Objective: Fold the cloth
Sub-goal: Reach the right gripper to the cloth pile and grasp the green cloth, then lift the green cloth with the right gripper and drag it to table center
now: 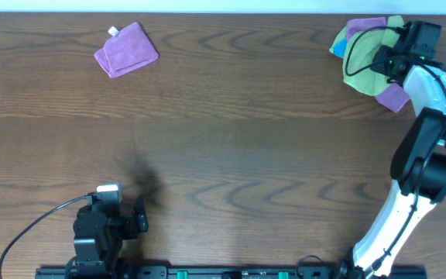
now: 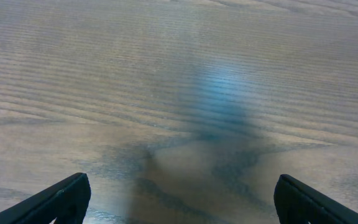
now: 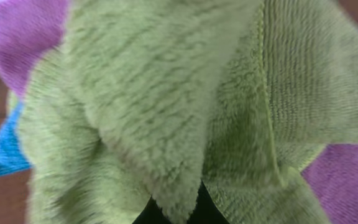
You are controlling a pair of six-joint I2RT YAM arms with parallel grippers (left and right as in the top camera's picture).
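The lime-green cloth (image 1: 361, 68) lies crumpled on a pile at the table's far right corner. My right gripper (image 1: 382, 60) is down on it. In the right wrist view the green cloth (image 3: 166, 93) fills the frame, and a fold of it runs down between my dark fingers (image 3: 182, 214), which look closed on it. My left gripper (image 1: 140, 217) is open and empty at the near left. In the left wrist view its fingers (image 2: 179, 199) are spread wide over bare wood.
Purple cloths (image 1: 365, 28) (image 1: 396, 98) and a blue cloth (image 1: 337, 48) lie under the green one; purple (image 3: 17, 31) and blue (image 3: 5, 149) edges show in the right wrist view. Another folded purple cloth (image 1: 126, 49) lies far left.
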